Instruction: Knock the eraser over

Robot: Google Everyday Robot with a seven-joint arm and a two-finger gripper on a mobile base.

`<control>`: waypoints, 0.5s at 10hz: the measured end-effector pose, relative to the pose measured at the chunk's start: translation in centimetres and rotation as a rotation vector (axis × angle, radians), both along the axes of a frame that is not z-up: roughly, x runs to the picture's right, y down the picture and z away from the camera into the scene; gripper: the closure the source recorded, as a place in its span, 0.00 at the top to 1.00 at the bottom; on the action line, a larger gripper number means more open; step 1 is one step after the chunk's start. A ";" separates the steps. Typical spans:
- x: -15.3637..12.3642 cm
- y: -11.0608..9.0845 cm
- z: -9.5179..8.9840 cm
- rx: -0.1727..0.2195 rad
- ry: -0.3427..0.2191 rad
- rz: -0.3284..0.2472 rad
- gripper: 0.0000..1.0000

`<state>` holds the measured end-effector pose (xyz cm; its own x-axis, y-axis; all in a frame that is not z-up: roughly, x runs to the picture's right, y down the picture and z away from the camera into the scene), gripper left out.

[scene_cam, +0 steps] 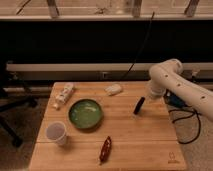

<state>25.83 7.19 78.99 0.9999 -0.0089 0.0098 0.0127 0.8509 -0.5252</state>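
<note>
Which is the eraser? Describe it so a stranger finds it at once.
On the wooden table, look right of the green bowl, beside the gripper of the white arm. The eraser is the thin black slab, unlike the pale block farther back.
</note>
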 end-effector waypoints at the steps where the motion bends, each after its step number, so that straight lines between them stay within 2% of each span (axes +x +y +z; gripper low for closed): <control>1: 0.3 0.5 0.5 -0.020 0.007 -0.005 0.23; 2: 0.0 0.8 1.1 -0.031 0.005 -0.006 0.17; 3: 0.0 1.5 1.9 -0.051 0.007 -0.007 0.06; 5: 0.2 2.2 2.6 -0.074 0.012 -0.001 0.00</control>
